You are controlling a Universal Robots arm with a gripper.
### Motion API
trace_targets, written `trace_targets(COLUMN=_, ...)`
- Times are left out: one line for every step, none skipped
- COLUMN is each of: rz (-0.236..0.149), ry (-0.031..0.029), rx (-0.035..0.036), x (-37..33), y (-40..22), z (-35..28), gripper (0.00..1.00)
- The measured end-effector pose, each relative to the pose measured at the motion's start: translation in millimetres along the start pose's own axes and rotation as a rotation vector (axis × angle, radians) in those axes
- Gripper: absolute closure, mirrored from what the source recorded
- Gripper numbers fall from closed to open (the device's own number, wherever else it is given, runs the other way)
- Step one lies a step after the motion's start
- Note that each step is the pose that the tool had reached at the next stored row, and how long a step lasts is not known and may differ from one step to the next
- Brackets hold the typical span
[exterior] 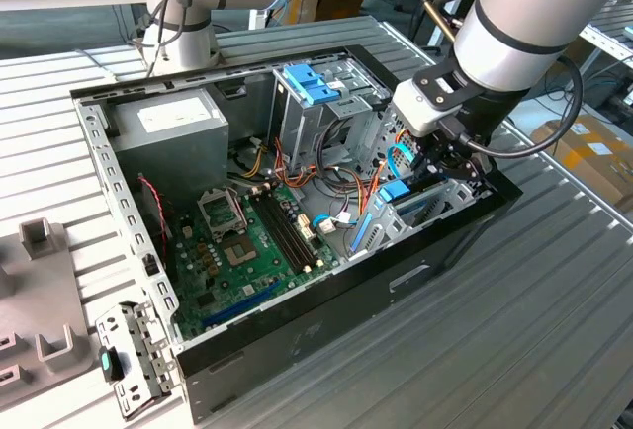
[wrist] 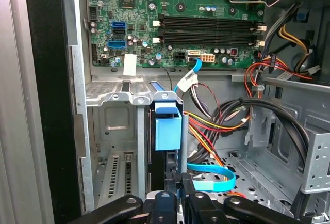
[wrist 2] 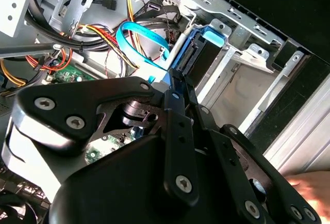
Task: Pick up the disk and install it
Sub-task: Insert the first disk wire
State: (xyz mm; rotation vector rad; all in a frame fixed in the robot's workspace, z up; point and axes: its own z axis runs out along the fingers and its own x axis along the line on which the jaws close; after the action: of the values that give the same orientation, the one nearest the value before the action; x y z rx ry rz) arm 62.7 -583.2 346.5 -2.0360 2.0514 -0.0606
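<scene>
The disk stands on its edge in a slot of the grey cage, its blue tab sticking out. In the exterior view the disk is at the 3 o'clock end of the open case.

The gripper is right at the disk's outer edge. Its two fingers are close together, with just a thin gap, and the tips touch the blue rail. In the second wrist view the gripper meets the disk end on.

A thin blue cable curls just beside the gripper. The green board lies at 9 o'clock from the disk. The case sits on a grey desk.
</scene>
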Motion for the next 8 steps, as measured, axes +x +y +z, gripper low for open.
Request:
trace_targets(rz=0.0, ry=-0.0001, rx=0.0, x=0.0, y=0.0, z=0.1, gripper=0.84)
trace_targets(rz=0.0, ry=-0.0001, rx=0.0, x=0.0, y=0.1, z=0.2, gripper=0.84)
trace_targets(rz=0.0, ry=-0.0005, rx=0.0001, x=0.0, y=0.1, z=0.7, gripper=0.84)
trace_targets(rz=0.0, ry=-0.0005, rx=0.0001, x=0.1, y=0.3, z=1.3, gripper=0.84)
trace_targets(rz=0.0, ry=-0.0001, rx=0.0, x=0.2, y=0.3, z=1.5, gripper=0.84)
trace_targets(rz=0.0, ry=0.0, rx=0.0, x=0.2, y=0.3, z=1.5, gripper=0.84)
trace_targets(rz=0.0, ry=-0.0001, rx=0.0, x=0.2, y=0.4, z=1.6, gripper=0.84)
trace_targets(rz=0.0, ry=-0.0002, rx=0.0, x=0.2, y=0.7, z=1.6, gripper=0.84)
